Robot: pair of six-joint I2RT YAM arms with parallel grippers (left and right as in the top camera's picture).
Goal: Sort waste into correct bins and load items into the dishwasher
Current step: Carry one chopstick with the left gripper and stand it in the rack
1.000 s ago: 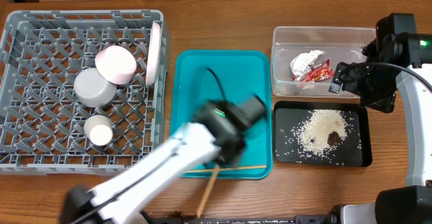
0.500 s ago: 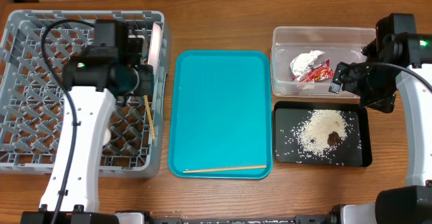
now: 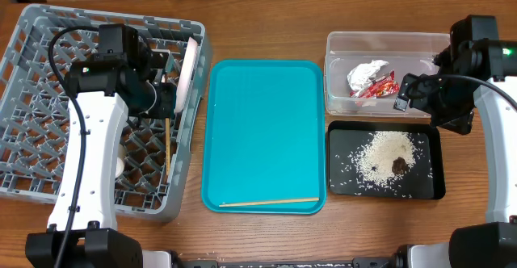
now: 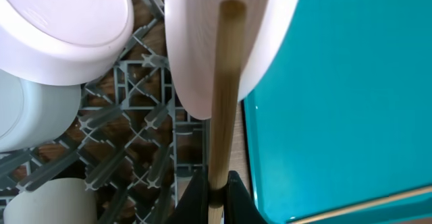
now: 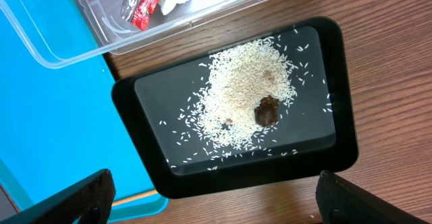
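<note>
My left gripper [image 4: 216, 196] is shut on one wooden chopstick [image 3: 167, 143] and holds it over the right side of the grey dish rack [image 3: 48, 34], beside the upright white plate [image 3: 188, 64]. The chopstick [image 4: 225, 89] crosses the plate [image 4: 202, 42] in the left wrist view. The bowl [image 4: 67, 11] and the cup [image 4: 47, 200] sit in the rack; my arm hides them from overhead. The second chopstick [image 3: 268, 203] lies along the front of the teal tray [image 3: 262, 123]. The red-and-silver wrapper [image 3: 370, 79] lies in the clear tub [image 3: 339, 42]. Rice [image 3: 386, 157] and a brown scrap [image 3: 400, 165] lie in the black tray [image 3: 436, 183]. My right gripper [image 5: 216, 197] is open above the black tray [image 5: 135, 109].
The rack's right wall stands close to the teal tray's left edge. The clear tub and the black tray sit one behind the other at the right. Bare wooden table [image 3: 258, 26] runs along the back and the front edge.
My left arm carried the chopstick from the teal tray's front edge over to the rack, then shifted it a little away from the plate. The rack tilted and shifted slightly. The right arm has not moved.
</note>
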